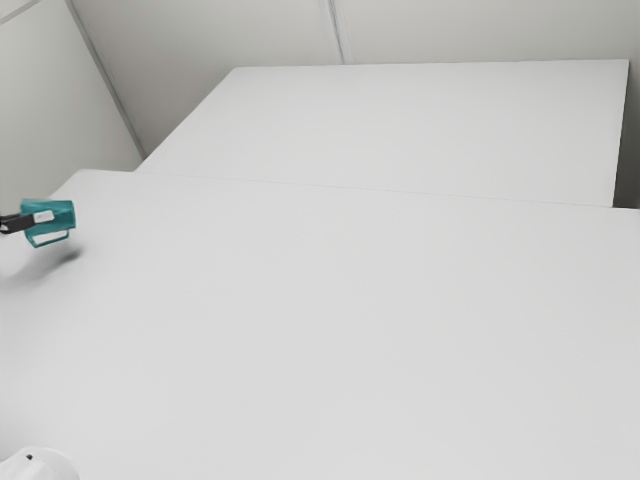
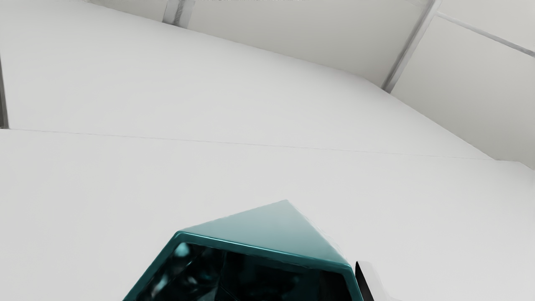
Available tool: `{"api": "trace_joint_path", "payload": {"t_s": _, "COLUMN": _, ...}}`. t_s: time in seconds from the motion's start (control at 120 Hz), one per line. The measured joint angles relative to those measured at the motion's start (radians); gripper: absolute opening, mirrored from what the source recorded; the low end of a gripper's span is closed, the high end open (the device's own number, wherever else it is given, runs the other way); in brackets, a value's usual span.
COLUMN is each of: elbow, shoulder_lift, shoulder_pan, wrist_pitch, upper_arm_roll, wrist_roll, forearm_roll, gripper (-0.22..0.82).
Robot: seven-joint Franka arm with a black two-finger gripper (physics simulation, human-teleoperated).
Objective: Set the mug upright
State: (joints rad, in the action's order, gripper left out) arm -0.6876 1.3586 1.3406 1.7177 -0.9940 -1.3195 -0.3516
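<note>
The teal mug (image 1: 63, 213) lies in the tool's (image 1: 42, 217) grip.

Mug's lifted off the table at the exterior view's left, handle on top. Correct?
Not the handle: the exterior view shows it on the underside, below the body of the mug. The rest holds: lifted off the table, at that view's left.

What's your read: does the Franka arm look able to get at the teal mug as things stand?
Almost certainly yes: the mug, tipped on its side, looks held by the fingers above the table, its shadow apart beneath it. Nothing visible blocks the way.
</note>
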Motion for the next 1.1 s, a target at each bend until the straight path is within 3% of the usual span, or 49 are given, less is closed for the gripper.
{"api": "trace_joint_path", "payload": {"t_s": 0.183, "elbow": -0.019, "shoulder_lift": -0.116, "shoulder_pan": -0.113, "wrist_pitch": -0.005, "upper_arm_roll": -0.01, "wrist_roll": 0.003, "forearm_roll": 0.002, "gripper": -0.17}}
{"api": "trace_joint_path", "payload": {"t_s": 0.333, "elbow": -0.159, "shoulder_lift": -0.305, "shoulder_pan": -0.198, "wrist_pitch": 0.002, "upper_arm_roll": 0.002, "wrist_roll": 0.013, "forearm_roll": 0.057, "gripper": -0.17}}
{"api": "trace_joint_path", "payload": {"t_s": 0.4, "elbow": -0.257, "shoulder_lift": -0.412, "shoulder_pan": -0.223, "wrist_pitch": 0.007, "upper_arm_roll": 0.003, "wrist_roll": 0.03, "forearm_roll": 0.127, "gripper": -0.17}}
{"api": "trace_joint_path", "payload": {"t_s": 0.617, "elbow": -0.778, "shoulder_lift": -0.866, "shoulder_pan": -0.23, "wrist_pitch": 0.095, "upper_arm_roll": 0.038, "wrist_roll": 0.158, "forearm_roll": 0.307, "gripper": -0.17}}
{"api": "trace_joint_path", "payload": {"t_s": 0.742, "elbow": -0.984, "shoulder_lift": -1.091, "shoulder_pan": -0.231, "wrist_pitch": 0.141, "upper_arm_roll": 0.039, "wrist_roll": 0.251, "forearm_roll": 0.342, "gripper": -0.17}}
{"api": "trace_joint_path", "payload": {"t_s": 0.883, "elbow": -1.137, "shoulder_lift": -1.282, "shoulder_pan": -0.239, "wrist_pitch": 0.176, "upper_arm_roll": 0.04, "wrist_roll": 0.35, "forearm_roll": 0.338, "gripper": -0.17}}
{"api": "trace_joint_path", "payload": {"t_s": 1.1, "elbow": -1.378, "shoulder_lift": -1.492, "shoulder_pan": -0.251, "wrist_pitch": 0.29, "upper_arm_roll": 0.037, "wrist_roll": 0.478, "forearm_roll": 0.281, "gripper": -0.17}}
